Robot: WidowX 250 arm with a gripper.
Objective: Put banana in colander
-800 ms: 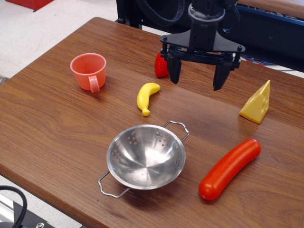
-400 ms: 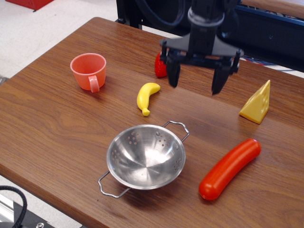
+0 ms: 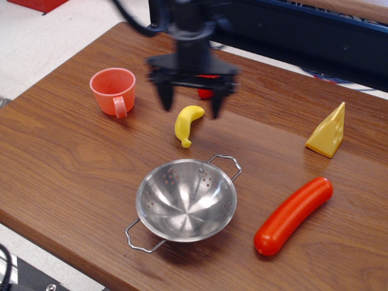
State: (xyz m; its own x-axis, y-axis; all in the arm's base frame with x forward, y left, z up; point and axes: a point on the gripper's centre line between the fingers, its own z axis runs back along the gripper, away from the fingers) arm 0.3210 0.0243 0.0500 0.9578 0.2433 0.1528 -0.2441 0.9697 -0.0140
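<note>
The small yellow banana (image 3: pixel 187 123) lies on the wooden table (image 3: pixel 60 157), just behind the steel colander (image 3: pixel 185 200), which stands empty near the front edge with its two wire handles. My gripper (image 3: pixel 191 104) is open and empty, its two black fingers straddling the space just above the banana's top end, one finger left of it and one right. The gripper is motion-blurred.
An orange-pink cup (image 3: pixel 114 90) stands at the left. A red object (image 3: pixel 207 92) is mostly hidden behind the gripper. A yellow cheese wedge (image 3: pixel 329 131) sits at the right and a long red sausage (image 3: pixel 293 214) lies at the front right.
The gripper has swung left from above the table's middle right to directly over the banana, staying open. Nothing on the table has moved.
</note>
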